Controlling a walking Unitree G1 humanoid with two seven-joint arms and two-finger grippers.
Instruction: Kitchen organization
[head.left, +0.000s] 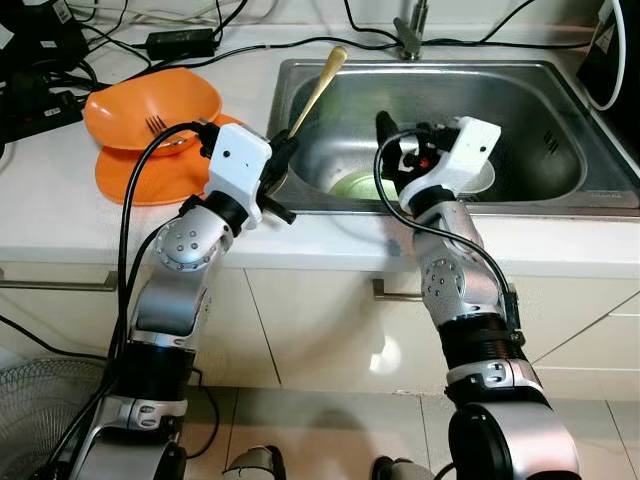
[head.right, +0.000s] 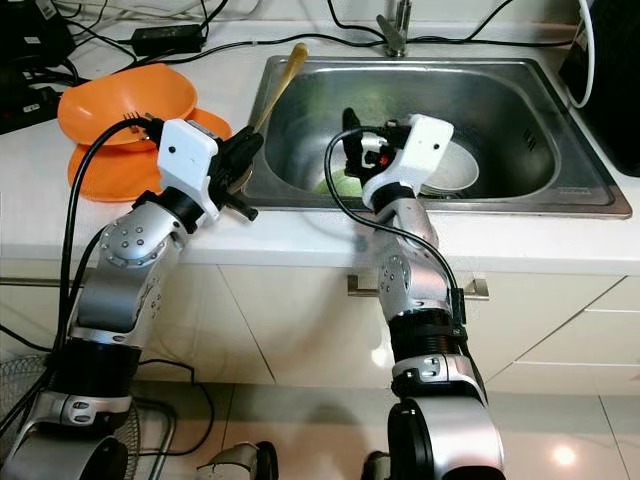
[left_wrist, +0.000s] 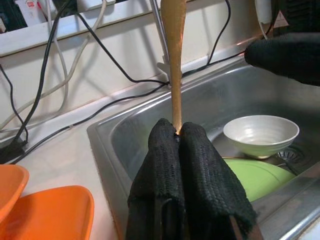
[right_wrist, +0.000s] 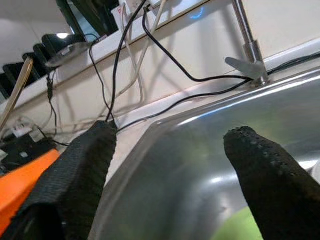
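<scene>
**A:** Left wrist view puts the wooden spoon (left_wrist: 175, 60) dead centre. Where does it stand?

**B:** The left gripper (head.left: 281, 162) has its fingers clamped together on the spoon's lower end, at the sink's (head.left: 560, 195) near left corner. The handle slants up and away over the left rim, so it is lifted, not yet put anywhere.

**A:** And the other arm?

**B:** The right gripper (head.right: 352, 135) hangs over the middle of the basin, fingers (right_wrist: 270, 180) wide apart, holding nothing.

**A:** What remains in the sink?

**B:** A white bowl (left_wrist: 261, 134) and a green plate (left_wrist: 260, 177) lie on the bottom, the bowl just right of and below the right gripper, the plate below it and to its left. I'd judge both are left to handle.

**A:** Anything sorted already?

**B:** On the counter (head.left: 60, 215) left of the sink, an orange bowl (head.left: 150, 105) with a fork (head.left: 156, 124) in it sits on an orange plate (head.left: 140, 178). That may be the gathering spot, though I can't be sure. So the work looks early to midway.

**A:** Any brands or writing?

**B:** None readable. A small label at the far left edge of the left wrist view is too blurred, and the cables and faucet (head.left: 410, 30) behind carry no legible marks.
</scene>
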